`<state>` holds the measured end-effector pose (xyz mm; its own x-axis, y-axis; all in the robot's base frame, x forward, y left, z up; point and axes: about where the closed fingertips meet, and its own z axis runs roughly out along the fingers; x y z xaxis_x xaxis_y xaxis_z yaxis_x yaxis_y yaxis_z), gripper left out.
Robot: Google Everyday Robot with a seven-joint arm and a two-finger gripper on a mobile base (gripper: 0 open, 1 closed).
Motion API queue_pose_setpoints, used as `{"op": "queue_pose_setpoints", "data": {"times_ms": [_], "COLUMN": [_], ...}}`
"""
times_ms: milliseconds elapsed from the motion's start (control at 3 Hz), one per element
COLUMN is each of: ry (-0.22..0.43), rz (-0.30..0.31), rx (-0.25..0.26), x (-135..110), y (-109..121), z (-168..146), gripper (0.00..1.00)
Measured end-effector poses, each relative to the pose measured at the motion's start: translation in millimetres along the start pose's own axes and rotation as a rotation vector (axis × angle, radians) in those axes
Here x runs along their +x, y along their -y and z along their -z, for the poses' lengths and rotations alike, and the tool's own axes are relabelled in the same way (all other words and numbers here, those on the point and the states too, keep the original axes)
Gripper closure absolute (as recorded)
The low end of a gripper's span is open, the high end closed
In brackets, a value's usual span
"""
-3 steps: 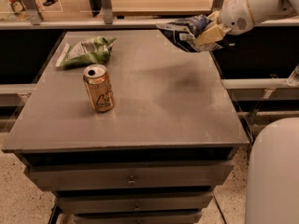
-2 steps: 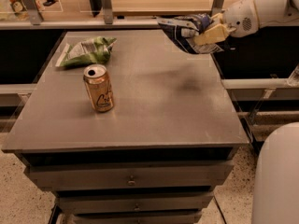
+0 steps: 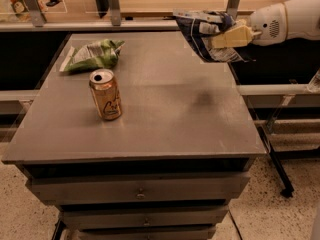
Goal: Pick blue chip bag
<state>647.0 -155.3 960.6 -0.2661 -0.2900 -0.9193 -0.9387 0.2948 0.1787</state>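
Observation:
The blue chip bag (image 3: 200,31), dark blue foil with white and silvery patches, hangs in the air above the table's far right corner. My gripper (image 3: 221,36) comes in from the right on a white arm and is shut on the bag, its tan fingers (image 3: 234,35) pinching the bag's right part. The bag is clear of the grey table top (image 3: 150,99), and a faint shadow lies on the table below it.
A gold drink can (image 3: 105,94) stands upright at the left middle of the table. A green and white snack bag (image 3: 92,55) lies at the far left. Drawers front the table below. A wooden counter with metal posts (image 3: 114,4) runs behind.
The gripper has lifted the blue chip bag higher and a little to the right, still over the table's far right corner. The can and the green bag have not moved.

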Motion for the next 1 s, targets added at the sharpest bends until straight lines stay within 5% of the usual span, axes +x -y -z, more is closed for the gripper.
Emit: {"op": "queue_pose_setpoints", "data": {"times_ms": [667, 1000], "ry": [0.179, 0.231], "rz": [-0.094, -0.106], "rx": [0.055, 0.029], "x": [2, 8], "y": [-44, -61], "z": [-3, -18], "gripper": [1.00, 1.00]}}
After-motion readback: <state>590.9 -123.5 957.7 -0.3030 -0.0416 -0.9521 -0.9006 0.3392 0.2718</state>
